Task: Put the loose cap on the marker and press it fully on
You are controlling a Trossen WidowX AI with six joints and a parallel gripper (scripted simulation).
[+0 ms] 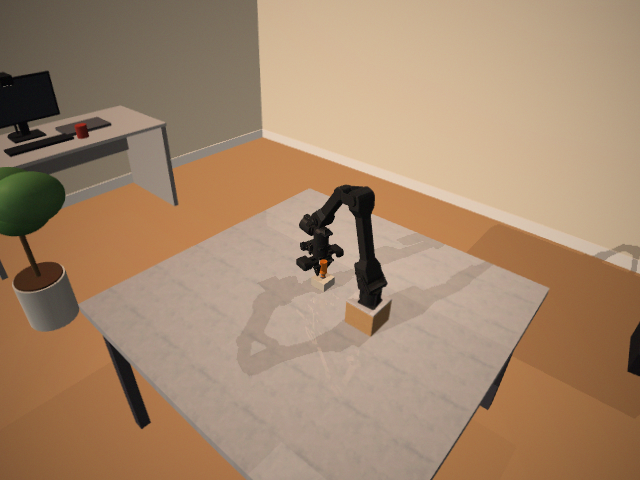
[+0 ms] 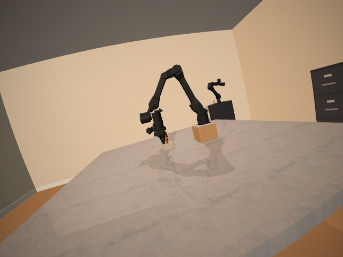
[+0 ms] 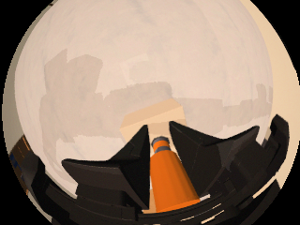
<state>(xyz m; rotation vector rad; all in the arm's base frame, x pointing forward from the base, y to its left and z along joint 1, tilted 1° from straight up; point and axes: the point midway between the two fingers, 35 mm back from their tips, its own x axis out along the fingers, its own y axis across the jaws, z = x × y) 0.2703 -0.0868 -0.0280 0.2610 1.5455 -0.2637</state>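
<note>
The holder block (image 1: 323, 283) (image 2: 169, 146) (image 3: 155, 112) is pale and sits on the table. My gripper (image 1: 320, 271) (image 2: 164, 142) (image 3: 159, 132) points down just above it and is shut on the orange cap (image 1: 323, 265) (image 3: 172, 183). In the wrist view the cap shows as a tapered orange body between the dark fingers, with a narrow orange and grey-banded end towards the block. The orange parts stand upright in line above the block. I cannot make out where cap and marker meet, nor how far the cap is down; the fingers partly hide this.
The arm's base stands on a wooden box (image 1: 367, 316) (image 2: 205, 131) close beside the holder block on the grey table (image 1: 206, 310) (image 2: 138, 199). Away from the table are a desk (image 1: 139, 121) with a monitor and red mug, a potted plant (image 1: 46, 302) and a dark drawer cabinet (image 2: 328, 91).
</note>
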